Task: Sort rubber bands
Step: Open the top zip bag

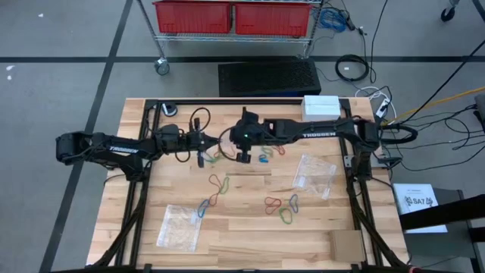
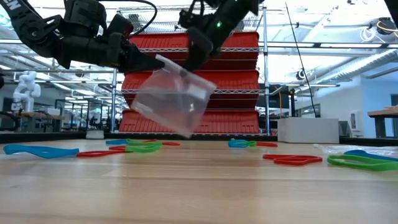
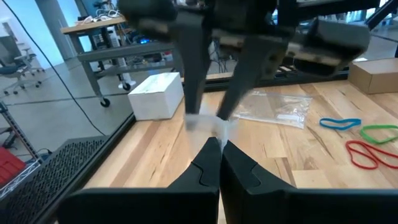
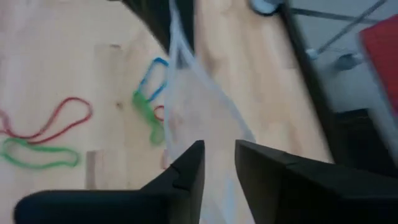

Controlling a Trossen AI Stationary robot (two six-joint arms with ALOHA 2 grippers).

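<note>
Pinching clear plastic bag (image 2: 171, 99) above table (image 1: 250, 235) centre: left gripper (image 2: 146, 62), fingers pressed together on one corner. Right gripper (image 2: 198, 59) at bag's upper edge, fingers slightly spread around it. Rubber bands (image 1: 282, 206) scattered on wood below, red, blue, green.

Grey floor (image 1: 61, 91); wire rack (image 1: 235, 42) holding red bins (image 1: 193, 17); black mat (image 1: 269, 77).

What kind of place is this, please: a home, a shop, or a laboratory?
Most likely a robotics laboratory or workshop: wire shelving with red bins stands behind the wooden table, cables lie on the grey floor, and workbenches stand beyond.
</note>
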